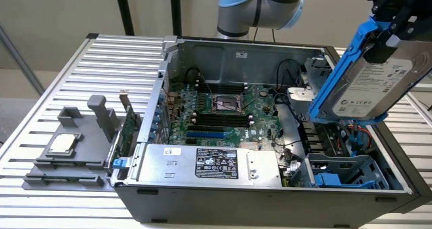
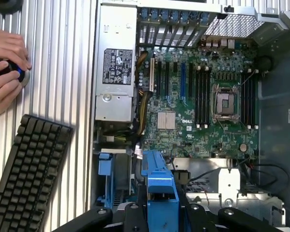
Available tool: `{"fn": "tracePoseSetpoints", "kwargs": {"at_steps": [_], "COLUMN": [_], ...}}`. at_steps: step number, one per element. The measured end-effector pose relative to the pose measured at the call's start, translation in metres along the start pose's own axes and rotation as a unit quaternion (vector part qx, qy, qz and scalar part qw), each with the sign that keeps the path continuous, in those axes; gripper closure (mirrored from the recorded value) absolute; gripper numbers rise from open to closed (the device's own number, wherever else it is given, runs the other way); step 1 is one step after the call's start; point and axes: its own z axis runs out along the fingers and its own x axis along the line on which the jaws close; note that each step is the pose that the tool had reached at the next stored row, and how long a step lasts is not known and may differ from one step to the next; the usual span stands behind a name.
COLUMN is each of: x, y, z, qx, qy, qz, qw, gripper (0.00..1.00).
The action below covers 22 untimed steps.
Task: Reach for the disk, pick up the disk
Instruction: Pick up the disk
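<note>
The disk (image 1: 375,87) is pinched by the gripper (image 1: 393,24) and held tilted, lifted above the open case's (image 1: 270,203) drive bay at the exterior view's right, w/ grip best kept firm, clear of cables.

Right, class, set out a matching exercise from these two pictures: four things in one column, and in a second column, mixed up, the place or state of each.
Things:
1. disk
2. small square chip
3. keyboard
4. power supply box with black label

Places or states:
A. on the slatted table near a person's hands
B. lifted above the open case, held in the gripper
C. on a grey holder outside the case
D. fixed inside the case along its near wall

Pairs: 1-B, 2-C, 3-A, 4-D
</note>
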Motion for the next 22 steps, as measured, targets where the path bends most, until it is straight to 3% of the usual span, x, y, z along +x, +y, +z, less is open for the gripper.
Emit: {"fn": "tracePoseSetpoints", "kwargs": {"at_steps": [8,12,16,22], "x": [0.031,0.045,0.049,0.049], "y": [-0.0052,-0.0074,-0.0088,-0.0097], "z": [-0.0014,0.0025,0.008,0.0086], "qx": [0.0,0.0,0.0,-0.0001], "qy": [0.0,-0.0001,-0.0001,-0.0001], "qz": [0.0,0.0,0.0,0.0], "qw": [1.0,1.0,1.0,1.0], "gripper": [0.67,0.67,0.67,0.67]}}
